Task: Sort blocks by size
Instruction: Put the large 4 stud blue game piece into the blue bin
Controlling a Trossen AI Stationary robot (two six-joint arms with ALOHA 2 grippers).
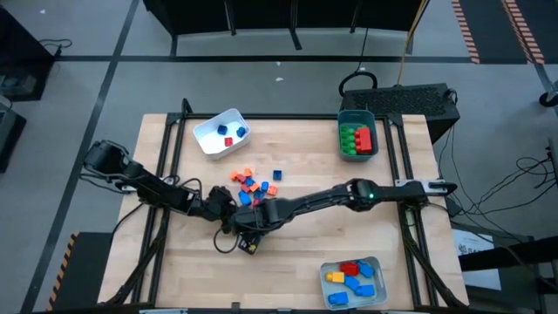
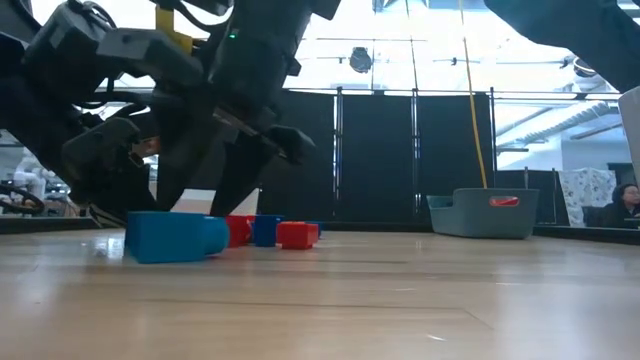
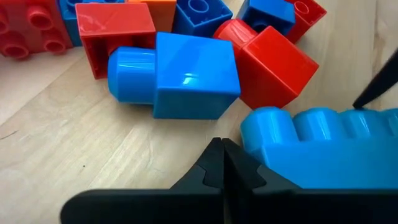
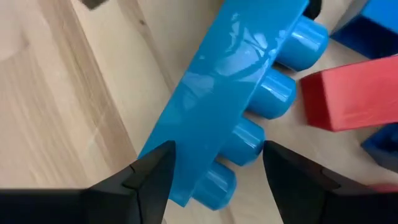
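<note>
Mid-sort: right gripper, jaws apart, straddles a long blue block (not yet clamped); left gripper waits beside it, jaws together; three trays are part-filled, and a pile remains on the table.

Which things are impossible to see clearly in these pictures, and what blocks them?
- High view: the long blue block and both grippers, hidden under the crossed arms at the pile.
- Low view: most of the pile, behind a blue block and dark arm parts.
- Right wrist view: the right gripper straddles the long blue block; whether the fingers touch it is unclear.
- Left wrist view: that block's far end is cut off.
</note>
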